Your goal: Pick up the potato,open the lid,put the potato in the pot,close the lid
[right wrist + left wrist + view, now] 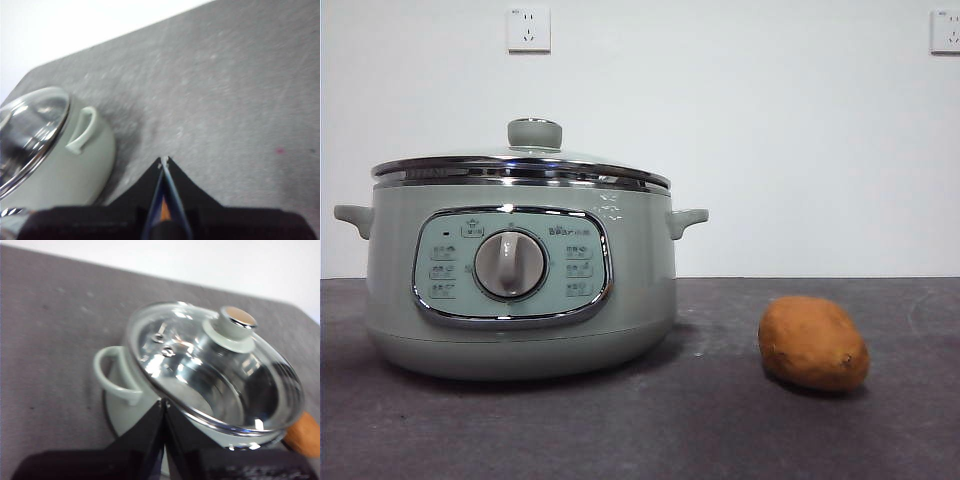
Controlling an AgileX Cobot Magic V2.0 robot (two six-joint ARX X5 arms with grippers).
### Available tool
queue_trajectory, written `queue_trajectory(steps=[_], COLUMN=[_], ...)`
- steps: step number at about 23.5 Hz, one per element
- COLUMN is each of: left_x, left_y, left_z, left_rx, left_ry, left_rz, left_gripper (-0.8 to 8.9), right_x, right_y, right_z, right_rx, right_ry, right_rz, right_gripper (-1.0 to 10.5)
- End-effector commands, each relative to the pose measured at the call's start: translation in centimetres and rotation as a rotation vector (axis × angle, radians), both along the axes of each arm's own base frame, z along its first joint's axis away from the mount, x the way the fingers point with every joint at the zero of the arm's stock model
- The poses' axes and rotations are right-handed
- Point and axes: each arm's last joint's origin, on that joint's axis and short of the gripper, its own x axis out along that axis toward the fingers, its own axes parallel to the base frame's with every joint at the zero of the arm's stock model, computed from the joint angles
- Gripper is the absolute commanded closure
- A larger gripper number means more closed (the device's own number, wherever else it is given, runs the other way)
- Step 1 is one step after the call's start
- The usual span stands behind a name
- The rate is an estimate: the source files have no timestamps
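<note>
The orange-brown potato point(814, 343) lies on the dark table to the right of the pot; an edge of it shows in the left wrist view point(304, 434). The sage-green pot point(520, 290) stands at the left with the glass lid point(520, 167) shut on it, green knob point(535, 133) on top. The left wrist view looks down on the lid point(215, 370) and knob point(235, 325); my left gripper point(164, 402) is shut and empty clear of the pot. My right gripper point(164, 161) is shut and empty above bare table beside the pot point(70, 160). Neither arm shows in the front view.
A white wall with two sockets point(528, 29) stands behind the table. The grey tabletop point(720, 420) spreads in front of and between the pot and the potato. The pot's side handles point(687, 221) stick out on both sides.
</note>
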Motion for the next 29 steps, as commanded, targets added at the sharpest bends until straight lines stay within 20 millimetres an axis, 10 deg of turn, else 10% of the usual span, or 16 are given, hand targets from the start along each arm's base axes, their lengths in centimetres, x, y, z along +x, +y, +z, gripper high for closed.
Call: queue_trajectory(steps=[1,11,15,29], left_x=[1.1,4.2,4.3,4.6], left_y=[-0.2,-1.1,-1.1,-1.1], left_z=[1.0,2.3,2.4,3.1], left_rx=[0.037,-0.034,-0.033,-0.04], left_ry=[0.024,0.159,0.151,0.068], left_rz=[-0.078,-0.242,-0.239,-0.238], left_gripper=[8.18,7.06,4.97,4.98], right_x=[0.9,3.5,3.7,7.2], right_y=[0.3,1.0,1.0,10.1], right_z=[0.9,1.4,1.3,-0.4], right_rx=[-0.031,-0.046,-0.046,-0.354], right_ry=[0.034,0.2,0.21,0.446], right_rz=[0.086,0.295,0.289,0.238], right_gripper=[9.5,9.2,3.5,3.5])
